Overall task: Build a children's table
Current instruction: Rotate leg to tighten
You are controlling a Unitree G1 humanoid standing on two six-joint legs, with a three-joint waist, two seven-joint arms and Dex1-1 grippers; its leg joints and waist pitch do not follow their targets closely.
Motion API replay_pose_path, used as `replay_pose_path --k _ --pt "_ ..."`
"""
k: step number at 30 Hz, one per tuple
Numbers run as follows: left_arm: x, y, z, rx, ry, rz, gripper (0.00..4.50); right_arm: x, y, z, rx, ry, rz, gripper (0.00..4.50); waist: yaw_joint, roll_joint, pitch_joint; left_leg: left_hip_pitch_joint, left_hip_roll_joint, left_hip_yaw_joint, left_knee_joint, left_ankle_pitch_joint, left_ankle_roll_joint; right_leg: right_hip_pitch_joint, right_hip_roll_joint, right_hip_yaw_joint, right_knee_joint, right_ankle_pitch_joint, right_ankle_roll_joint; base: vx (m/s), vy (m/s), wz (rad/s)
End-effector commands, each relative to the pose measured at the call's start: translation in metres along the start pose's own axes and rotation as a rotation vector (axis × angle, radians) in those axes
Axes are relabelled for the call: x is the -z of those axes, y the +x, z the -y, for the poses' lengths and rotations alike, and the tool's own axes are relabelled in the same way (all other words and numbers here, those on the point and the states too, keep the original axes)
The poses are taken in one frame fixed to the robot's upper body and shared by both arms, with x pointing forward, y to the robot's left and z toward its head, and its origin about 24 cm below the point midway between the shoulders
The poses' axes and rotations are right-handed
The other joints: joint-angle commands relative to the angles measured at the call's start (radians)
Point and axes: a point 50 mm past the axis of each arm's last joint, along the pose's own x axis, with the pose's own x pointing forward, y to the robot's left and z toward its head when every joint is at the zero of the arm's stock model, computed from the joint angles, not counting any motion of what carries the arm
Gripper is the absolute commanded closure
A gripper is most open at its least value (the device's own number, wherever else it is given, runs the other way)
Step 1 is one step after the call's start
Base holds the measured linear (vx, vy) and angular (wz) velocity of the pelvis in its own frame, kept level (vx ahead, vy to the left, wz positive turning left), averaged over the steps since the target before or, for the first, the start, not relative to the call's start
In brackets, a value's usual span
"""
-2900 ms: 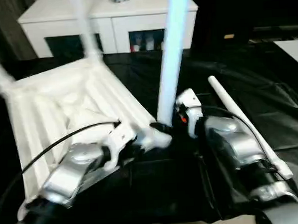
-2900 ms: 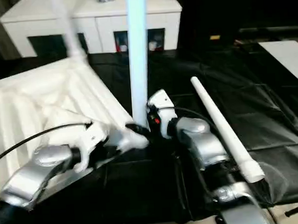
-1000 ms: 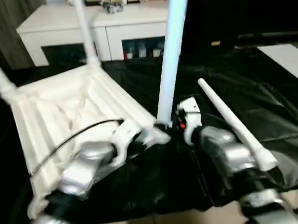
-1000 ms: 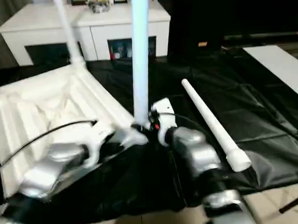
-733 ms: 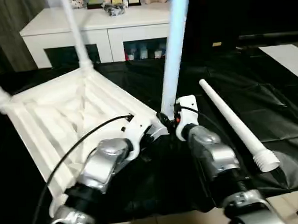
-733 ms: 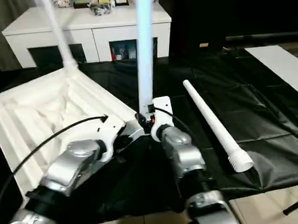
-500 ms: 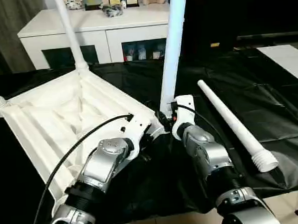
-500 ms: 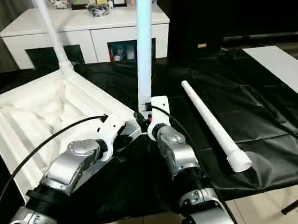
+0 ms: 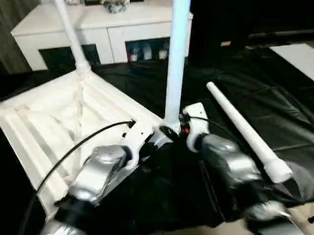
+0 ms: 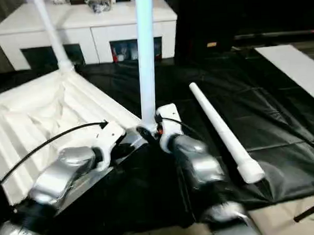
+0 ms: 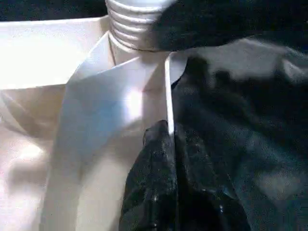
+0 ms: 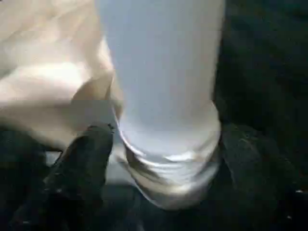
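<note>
The right gripper (image 12: pixel 163 159) stands spread around the threaded foot of the upright leg (image 9: pixel 175 48), one black finger (image 12: pixel 79 166) on each side of the tube, with a gap visible between pad and plastic, so it brackets the leg rather than clamps it. The left gripper (image 11: pixel 171 144) is pressed together on the thin edge of the tabletop (image 9: pixel 46 120) right at the corner socket (image 11: pixel 137 29) where that leg enters, pinning the corner.

The tabletop lies ribbed side up on the black cloth (image 9: pixel 282 100), tilted across the robot's left half of the scene. Two more legs stand in its far sockets: a rear leg (image 9: pixel 71 32) near the white cabinet (image 9: pixel 97 26), and another at the far left corner. The fourth leg (image 9: pixel 242 126) lies loose on the cloth just to the right of the right forearm, threaded end toward the robot.

The likely trouble is the near leg: the ridges showing above the socket suggest it is not fully home, so it may lean or drop out. The right forearm, drawing back, could also knock the loose leg and roll it off the cloth's edge.
</note>
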Motion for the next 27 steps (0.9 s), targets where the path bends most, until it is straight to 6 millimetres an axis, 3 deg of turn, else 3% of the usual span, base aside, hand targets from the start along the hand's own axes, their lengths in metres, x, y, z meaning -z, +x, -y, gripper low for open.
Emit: replay_pose_path --k 1,2,4,10,13,17,19,21,24,27 --pt "0.013 -0.001 0.010 0.099 -0.003 -0.066 4.50 -0.008 -0.006 -0.010 -0.160 -0.062 0.002 0.52 0.004 0.002 -0.050 -0.002 0.033 -0.007 -0.056 -0.135 0.045 0.049 -0.041 0.022 -0.052 0.025 -0.218 0.000 0.000 0.00" --pt "0.013 -0.007 0.011 0.141 0.033 -0.064 4.50 -0.007 -0.016 -0.007 -0.229 -0.131 -0.028 0.38 0.008 0.003 -0.053 0.001 0.033 -0.006 -0.049 -0.095 0.068 0.051 -0.041 0.020 -0.046 0.093 -0.243 0.000 0.000 0.00" --pt "0.014 -0.011 0.012 0.166 0.040 -0.066 4.50 -0.006 -0.021 -0.006 -0.266 -0.165 -0.046 0.15 0.009 0.003 -0.051 -0.001 0.034 -0.003 -0.047 -0.088 0.082 0.051 -0.040 0.018 -0.044 0.114 -0.262 0.000 0.000 0.00" --pt "0.014 -0.022 0.014 0.226 0.061 -0.068 4.50 -0.009 -0.024 -0.002 -0.303 -0.221 -0.045 0.13 0.011 0.002 -0.042 0.008 0.039 -0.003 -0.057 -0.198 0.045 0.045 -0.046 0.021 -0.057 -0.070 -0.259 0.000 0.000 0.00" --pt "0.013 -0.024 0.014 0.238 0.063 -0.070 4.50 -0.008 -0.024 -0.004 -0.338 -0.211 -0.050 0.13 0.013 0.001 -0.042 0.008 0.040 -0.005 -0.059 -0.218 0.030 0.046 -0.046 0.022 -0.057 -0.096 -0.248 0.000 0.000 0.00" --pt "0.013 -0.024 0.014 0.244 0.065 -0.072 4.50 -0.004 -0.020 -0.004 -0.345 -0.209 -0.060 0.13 0.016 0.001 -0.043 0.007 0.038 -0.004 -0.056 -0.195 0.028 0.046 -0.047 0.022 -0.054 -0.065 -0.249 0.000 0.000 0.00" --pt "0.013 -0.024 0.013 0.245 0.065 -0.073 4.50 0.000 -0.017 -0.003 -0.333 -0.218 -0.066 0.49 0.018 0.001 -0.045 0.006 0.036 -0.003 -0.053 -0.175 0.031 0.047 -0.046 0.022 -0.051 -0.036 -0.255 0.000 0.000 0.00" --pt "0.013 -0.024 0.013 0.246 0.064 -0.073 4.50 0.001 -0.016 -0.003 -0.331 -0.220 -0.067 0.49 0.020 0.000 -0.047 0.005 0.035 -0.003 -0.051 -0.159 0.036 0.049 -0.046 0.021 -0.049 -0.016 -0.260 0.000 0.000 0.00" --pt "0.013 -0.025 0.013 0.245 0.062 -0.074 4.50 0.002 -0.014 -0.002 -0.319 -0.211 -0.061 0.92 0.020 0.000 -0.047 0.005 0.035 -0.003 -0.050 -0.148 0.043 0.050 -0.046 0.020 -0.047 -0.003 -0.262 0.000 0.000 0.00" --pt "0.014 -0.025 0.013 0.245 0.062 -0.076 4.50 0.001 -0.014 -0.002 -0.318 -0.205 -0.054 1.08 0.021 0.003 -0.047 0.005 0.036 -0.004 -0.050 -0.151 0.045 0.051 -0.046 0.020 -0.046 -0.009 -0.260 0.000 0.000 0.00"
